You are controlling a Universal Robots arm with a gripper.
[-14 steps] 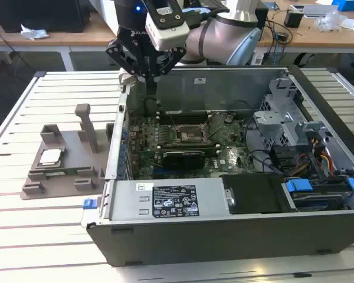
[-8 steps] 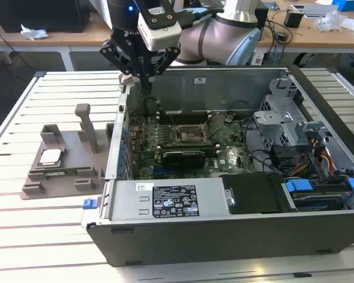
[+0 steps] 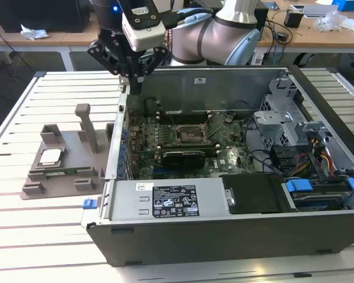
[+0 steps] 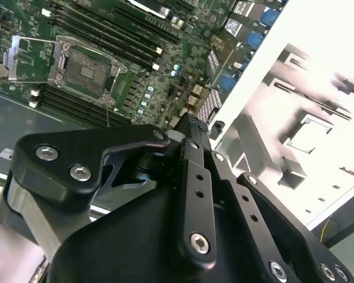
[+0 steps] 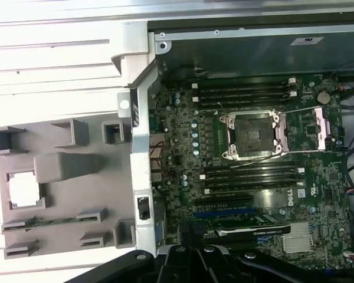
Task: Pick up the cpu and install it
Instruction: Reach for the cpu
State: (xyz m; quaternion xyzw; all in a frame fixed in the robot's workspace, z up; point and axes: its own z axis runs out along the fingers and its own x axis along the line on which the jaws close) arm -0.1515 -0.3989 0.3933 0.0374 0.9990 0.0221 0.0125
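Nearest in the exterior view is the front wall of the open computer case (image 3: 224, 236), which lies on a white slatted table (image 3: 35, 236). A labelled power supply (image 3: 171, 197) runs along that wall, and blue-tabbed drive bays (image 3: 312, 191) sit at the case's end toward the exterior view's right. Deeper inside the case lies the green motherboard (image 3: 224, 156). Near its middle is the CPU socket (image 3: 192, 134), its metal load plate swung open and the dark contact field bare.

Just outside the case, on the exterior view's left, a gray holder (image 3: 76, 147) stands on the table. The cpu (image 3: 50, 156) lies flat in a square recess of that holder, silvery top up, with a green memory stick (image 3: 59, 172) slotted beside it.

Above the case's far corner on that same side hangs the gripper (image 3: 133, 79). Its fingers are drawn together with nothing between them, and it is well apart from the cpu. Behind the case are the arm (image 3: 224, 35) and wooden desks (image 3: 318, 32).
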